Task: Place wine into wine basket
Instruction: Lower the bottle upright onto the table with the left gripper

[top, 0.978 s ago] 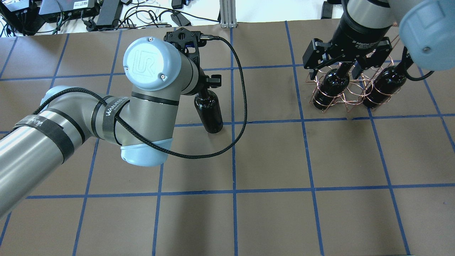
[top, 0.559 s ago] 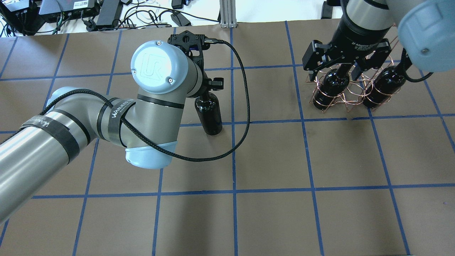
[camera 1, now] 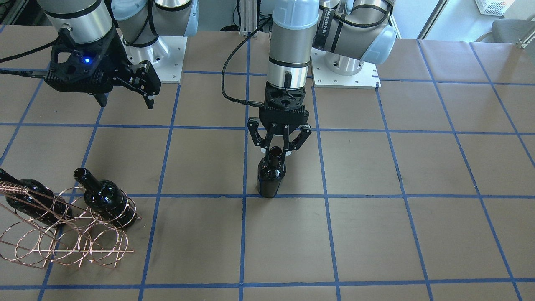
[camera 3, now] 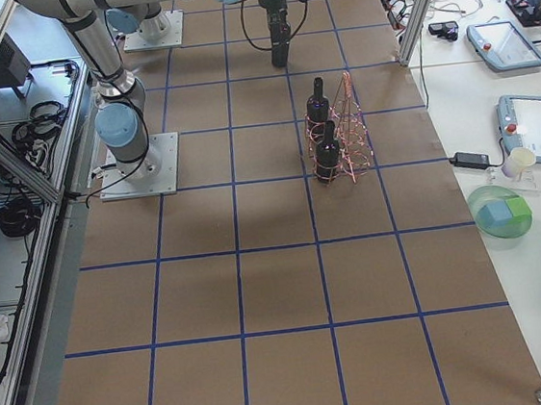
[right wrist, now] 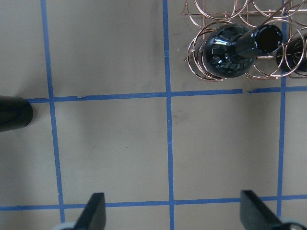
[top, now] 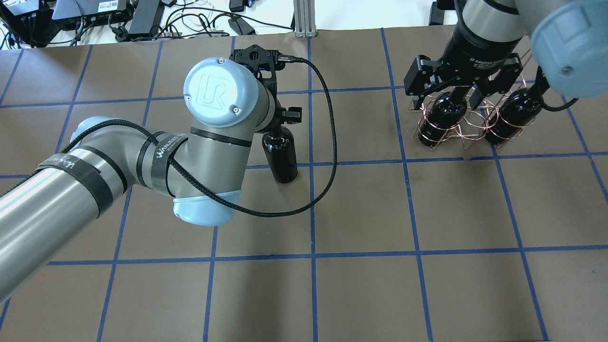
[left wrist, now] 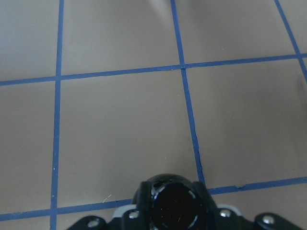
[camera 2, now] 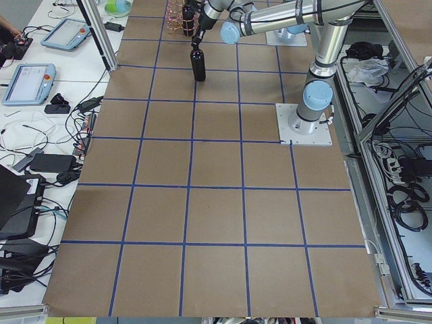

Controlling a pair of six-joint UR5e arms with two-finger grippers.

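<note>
Three bottles are in view. Two stand upright in the basket (camera 1: 96, 251), in the row of wire loops on the robot's side: one basket bottle (camera 1: 106, 196) at the end loop, the second basket bottle (camera 1: 33, 200) just beside it, partly behind the coiled handle (camera 1: 14, 188). The basket sits on the table (camera 1: 418, 167) at the robot's right.

The third bottle (camera 1: 271, 179) stands upright near the table's middle, well apart from the basket, with its base touching a blue tape line (camera 1: 376, 195) close to a crossing. The left gripper (camera 1: 278, 149) points down at a slant over it, its fingers on either side of the neck near the mouth. In the left wrist view the pads are closed on the neck, so the jaws are clamped and not released.

The right gripper (camera 1: 125, 104) hangs above the table by the basket, its fingers spread wide and holding nothing.
</note>
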